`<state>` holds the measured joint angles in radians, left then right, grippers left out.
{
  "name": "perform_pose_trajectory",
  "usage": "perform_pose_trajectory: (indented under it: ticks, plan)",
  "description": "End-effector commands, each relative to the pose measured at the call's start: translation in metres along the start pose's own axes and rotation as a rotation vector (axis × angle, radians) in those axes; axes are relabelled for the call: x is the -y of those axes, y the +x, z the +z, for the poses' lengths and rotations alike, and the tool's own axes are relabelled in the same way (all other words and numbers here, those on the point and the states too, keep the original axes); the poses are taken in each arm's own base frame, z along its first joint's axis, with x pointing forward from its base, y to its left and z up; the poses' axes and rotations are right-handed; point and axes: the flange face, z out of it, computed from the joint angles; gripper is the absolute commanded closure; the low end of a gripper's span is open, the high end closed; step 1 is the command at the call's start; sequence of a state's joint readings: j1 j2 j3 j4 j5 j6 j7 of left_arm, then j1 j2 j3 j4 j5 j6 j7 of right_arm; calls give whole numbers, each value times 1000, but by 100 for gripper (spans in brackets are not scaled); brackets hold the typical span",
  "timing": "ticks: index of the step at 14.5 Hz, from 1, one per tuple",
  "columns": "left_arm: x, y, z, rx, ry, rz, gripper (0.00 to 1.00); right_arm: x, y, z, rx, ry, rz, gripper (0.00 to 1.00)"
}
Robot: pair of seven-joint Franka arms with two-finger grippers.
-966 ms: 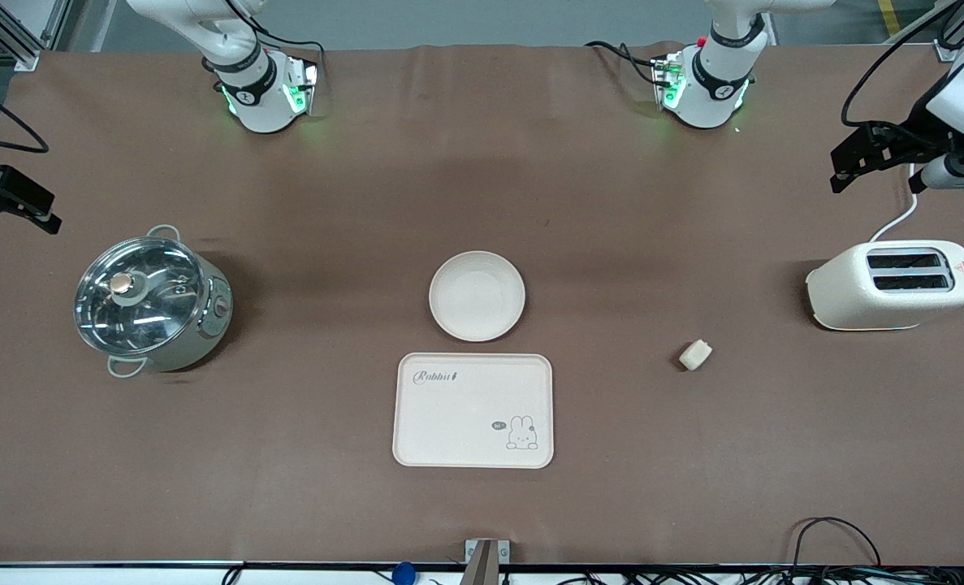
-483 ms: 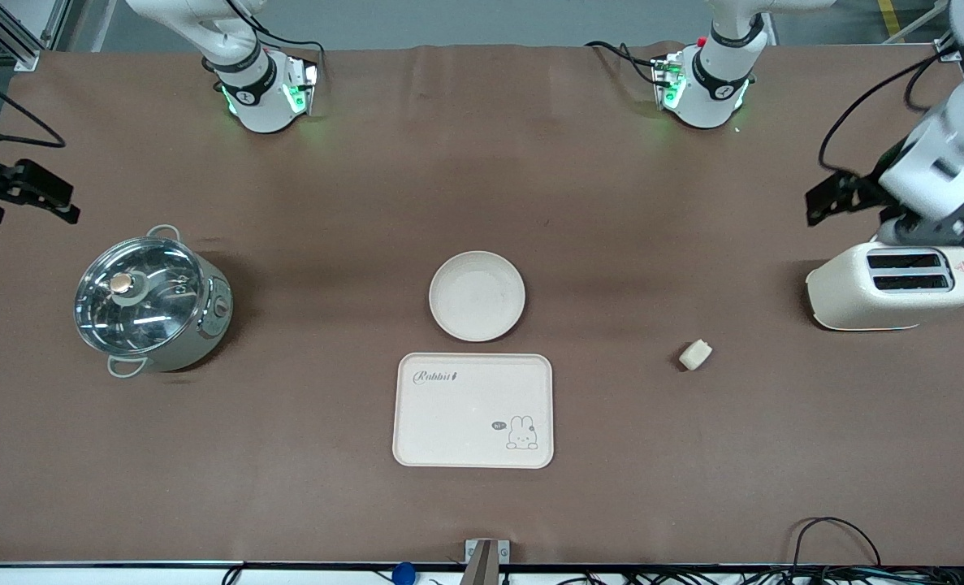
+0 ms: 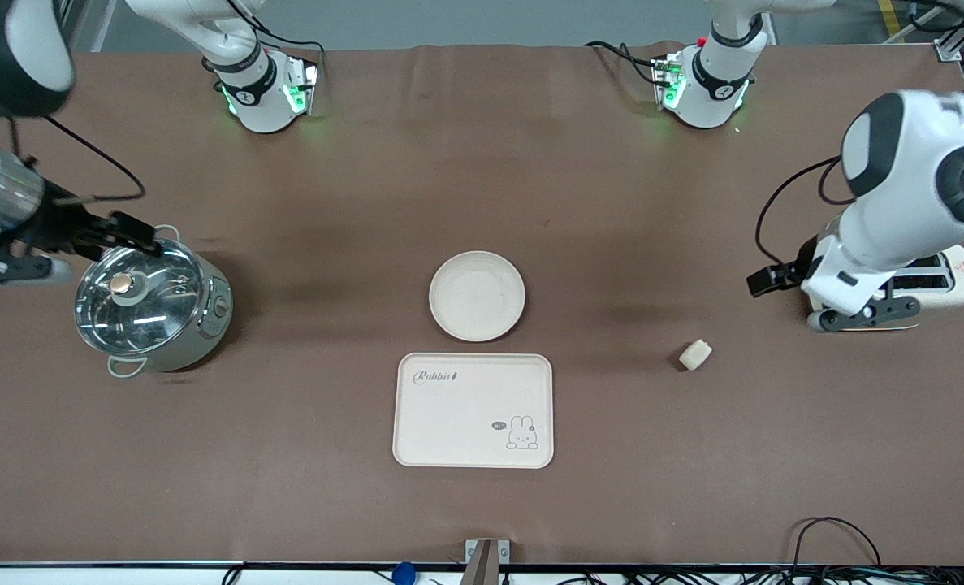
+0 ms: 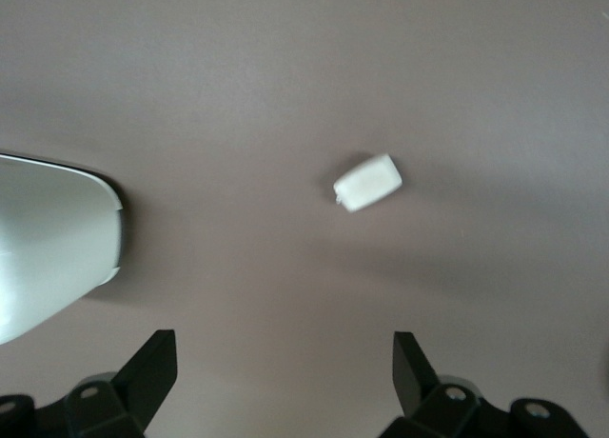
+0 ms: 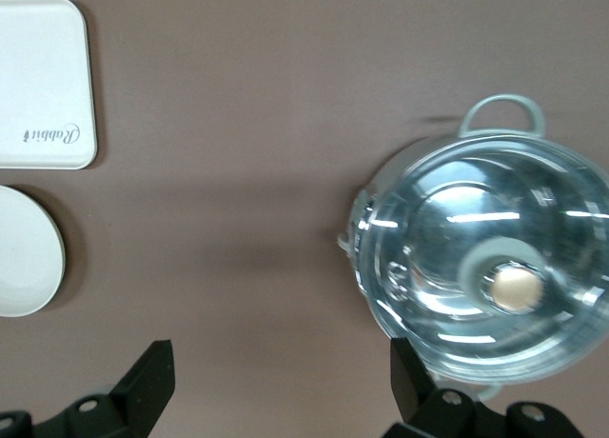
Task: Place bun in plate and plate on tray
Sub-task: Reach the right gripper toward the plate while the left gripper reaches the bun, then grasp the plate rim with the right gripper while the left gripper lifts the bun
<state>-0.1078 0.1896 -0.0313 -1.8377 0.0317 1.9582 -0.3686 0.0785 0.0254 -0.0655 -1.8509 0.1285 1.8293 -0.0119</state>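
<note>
The bun (image 3: pixel 695 354) lies alone on the brown table, toward the left arm's end; it also shows in the left wrist view (image 4: pixel 367 182). The plate (image 3: pixel 477 295) sits mid-table, empty, just farther from the front camera than the tray (image 3: pixel 473 410), and apart from it. My left gripper (image 3: pixel 766 282) hangs open and empty over the table between the toaster and the bun; its jaws (image 4: pixel 284 362) stand wide apart. My right gripper (image 3: pixel 136 236) is open and empty (image 5: pixel 281 371) over the pot's rim. The right wrist view also shows the tray (image 5: pixel 43 81) and the plate (image 5: pixel 27 252).
A cream toaster (image 3: pixel 957 280) stands at the left arm's end, mostly covered by the left arm; its side shows in the left wrist view (image 4: pixel 48 248). A steel pot with a glass lid (image 3: pixel 150 305) stands at the right arm's end.
Both arms have swung in from the table's ends. The left gripper came down past the toaster toward the bun. The right gripper moved over the pot.
</note>
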Motion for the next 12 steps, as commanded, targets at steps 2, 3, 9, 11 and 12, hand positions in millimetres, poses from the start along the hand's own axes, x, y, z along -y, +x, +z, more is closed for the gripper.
perform_pose_trajectory:
  ticks: [2,3,9,11,12]
  plan:
    - [-17,22,63,-32,-17,-113,0,45,-14,67,-34,11,61,0]
    - [-22,28,79,-44,-26,-152,0,53,-15,91,-31,13,64,0]
    - [-67,41,150,-64,-50,-279,0,145,-35,223,-9,108,156,0]
    - [-73,51,169,-69,-51,-306,0,182,-46,254,14,156,182,0]
    - [-74,55,178,-65,-46,-315,0,189,-48,268,7,160,190,0]
